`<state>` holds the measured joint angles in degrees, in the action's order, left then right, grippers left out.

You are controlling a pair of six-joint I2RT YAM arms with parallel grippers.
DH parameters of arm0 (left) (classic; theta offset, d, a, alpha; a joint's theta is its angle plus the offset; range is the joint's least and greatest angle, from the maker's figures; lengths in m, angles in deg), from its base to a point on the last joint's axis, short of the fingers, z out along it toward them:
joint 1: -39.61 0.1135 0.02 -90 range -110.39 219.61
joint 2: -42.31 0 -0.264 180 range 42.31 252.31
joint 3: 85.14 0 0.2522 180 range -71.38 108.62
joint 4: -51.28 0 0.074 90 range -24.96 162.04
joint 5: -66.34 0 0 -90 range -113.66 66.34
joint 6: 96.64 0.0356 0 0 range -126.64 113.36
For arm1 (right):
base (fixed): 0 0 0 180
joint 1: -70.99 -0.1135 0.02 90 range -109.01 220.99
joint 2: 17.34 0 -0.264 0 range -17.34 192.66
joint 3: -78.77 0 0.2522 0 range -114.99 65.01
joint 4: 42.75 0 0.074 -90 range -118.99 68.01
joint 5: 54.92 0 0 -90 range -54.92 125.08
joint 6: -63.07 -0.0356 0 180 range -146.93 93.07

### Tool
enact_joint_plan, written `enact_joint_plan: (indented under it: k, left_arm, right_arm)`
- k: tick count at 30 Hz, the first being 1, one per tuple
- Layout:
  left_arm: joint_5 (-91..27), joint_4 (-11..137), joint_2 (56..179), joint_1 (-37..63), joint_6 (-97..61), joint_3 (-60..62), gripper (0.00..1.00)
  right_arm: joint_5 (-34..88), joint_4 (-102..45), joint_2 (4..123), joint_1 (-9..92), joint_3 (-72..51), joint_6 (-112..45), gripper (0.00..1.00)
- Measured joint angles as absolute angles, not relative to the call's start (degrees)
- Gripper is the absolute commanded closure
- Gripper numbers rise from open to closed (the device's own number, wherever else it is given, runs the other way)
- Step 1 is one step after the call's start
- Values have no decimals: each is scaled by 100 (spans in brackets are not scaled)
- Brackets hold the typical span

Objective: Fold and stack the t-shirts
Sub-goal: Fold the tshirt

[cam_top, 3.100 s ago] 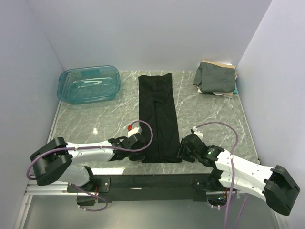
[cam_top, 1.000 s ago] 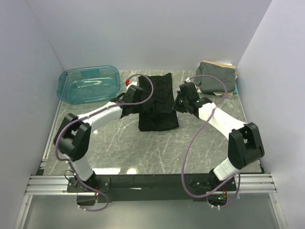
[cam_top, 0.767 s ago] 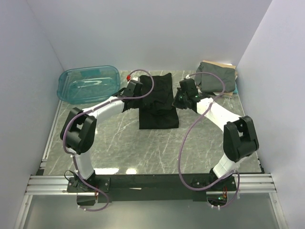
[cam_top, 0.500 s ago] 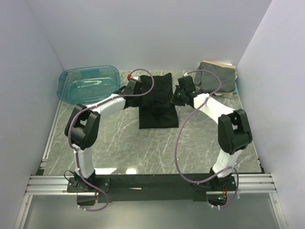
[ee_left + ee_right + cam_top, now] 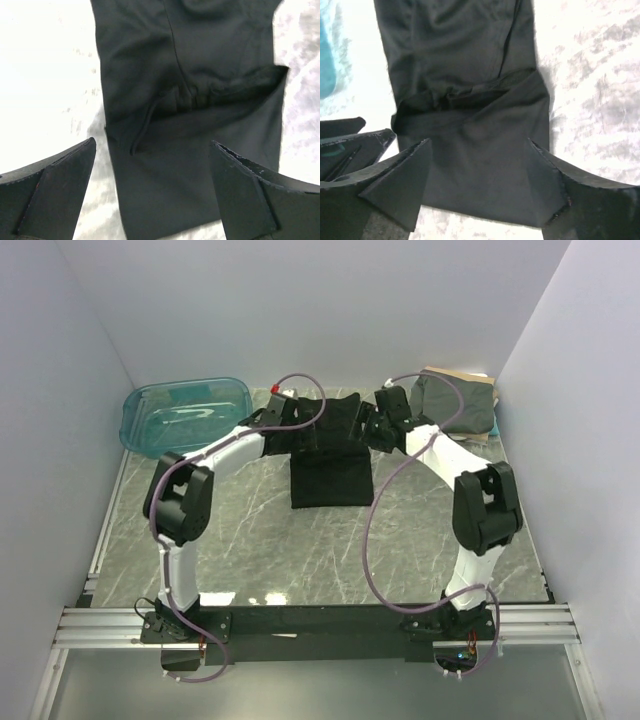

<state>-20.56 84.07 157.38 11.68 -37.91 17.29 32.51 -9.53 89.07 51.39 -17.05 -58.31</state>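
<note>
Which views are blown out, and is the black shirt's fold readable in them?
Left wrist: table clipped to near white on the left, black t-shirt dim but its crease shows. Right wrist: table washed out too, fold edge legible. Top external: even light, table veins clear, the shirt reads as flat black.

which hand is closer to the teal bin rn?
Left. The left hand is over the left edge of the black t-shirt, just right of the teal bin; the right hand is across the shirt, at its right edge.
</note>
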Motion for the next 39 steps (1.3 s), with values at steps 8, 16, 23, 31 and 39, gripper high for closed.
enact_joint_plan:
  k: [8, 16, 23, 31, 39]
  left_arm:
    - [-2199, 8095, 13887, 1168, -4068, 37, 1]
    - [-2323, 7885, 11845, 1166, -4800, -2173, 1]
    - [-2432, 7876, 10984, 1136, -5347, -3180, 1]
    - [-2421, 8014, 10608, 1112, -5452, -3281, 0]
    - [-2443, 7767, 10709, 1112, -5436, -3331, 1]
  right_arm:
    - [2401, -1528, 7790, 4916, -130, -5837, 17]
    - [1724, -1960, 8651, 4302, -381, -5728, 17]
    - [1726, -2035, 10360, 4300, -2175, -5726, 17]
    - [1872, -1694, 11447, 4518, -4038, -5877, 17]
    - [2281, -1678, 10542, 4798, -3235, -5772, 16]
